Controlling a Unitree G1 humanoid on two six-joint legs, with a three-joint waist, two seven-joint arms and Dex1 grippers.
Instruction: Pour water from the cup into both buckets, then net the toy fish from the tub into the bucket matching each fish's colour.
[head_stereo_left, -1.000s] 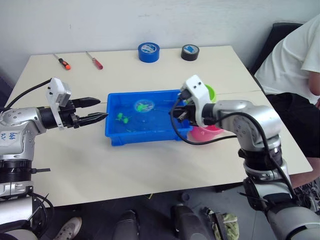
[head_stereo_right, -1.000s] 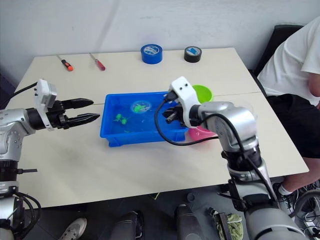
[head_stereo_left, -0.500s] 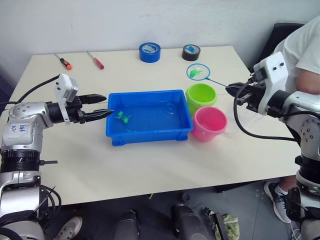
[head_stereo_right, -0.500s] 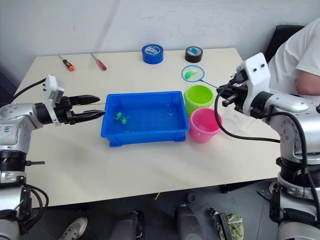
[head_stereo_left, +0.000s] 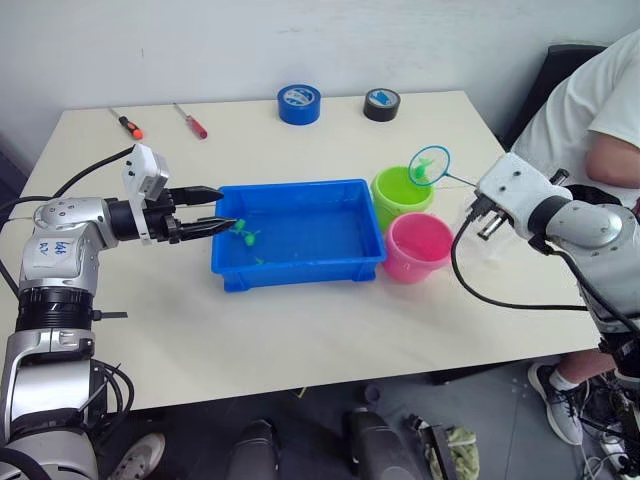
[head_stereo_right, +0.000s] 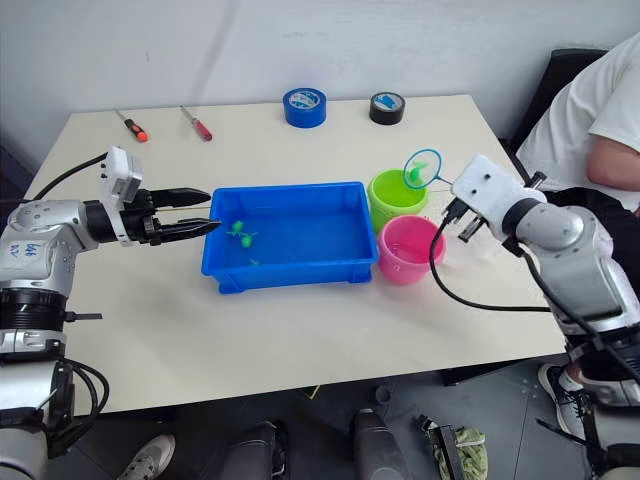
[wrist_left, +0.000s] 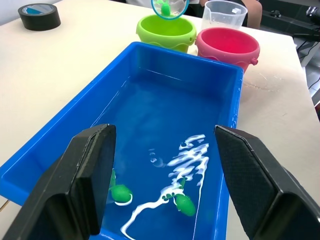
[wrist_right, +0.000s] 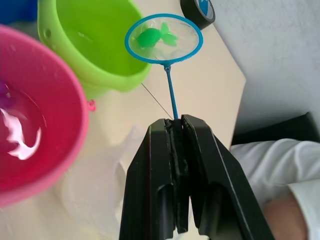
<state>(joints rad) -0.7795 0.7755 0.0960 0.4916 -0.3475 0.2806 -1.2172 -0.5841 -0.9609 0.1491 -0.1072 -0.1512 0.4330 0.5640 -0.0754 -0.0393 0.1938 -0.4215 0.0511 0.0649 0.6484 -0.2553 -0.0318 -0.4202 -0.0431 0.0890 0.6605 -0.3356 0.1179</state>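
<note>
- On the counter (head_stereo_left: 300, 320), the blue tub (head_stereo_left: 297, 262) holds water and green fish (wrist_left: 120, 191).
- Lime bucket (head_stereo_left: 402, 195) and pink bucket (head_stereo_left: 419, 246) stand just beside it.
- Left end effector (wrist_left: 165, 185) is spread wide over the tub.
- Right end effector (wrist_right: 176, 131) clenches the net (wrist_right: 164, 32), holding a green fish above the lime bucket.

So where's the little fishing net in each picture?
Left eye view: the net hangs over the green bucket, held by the right gripper.
Right eye view: same place.
Left wrist view: at the far end, above the green bucket.
Right wrist view: just past the fingertips, beside the green bucket.
Shared landmark: the green bucket.
</note>
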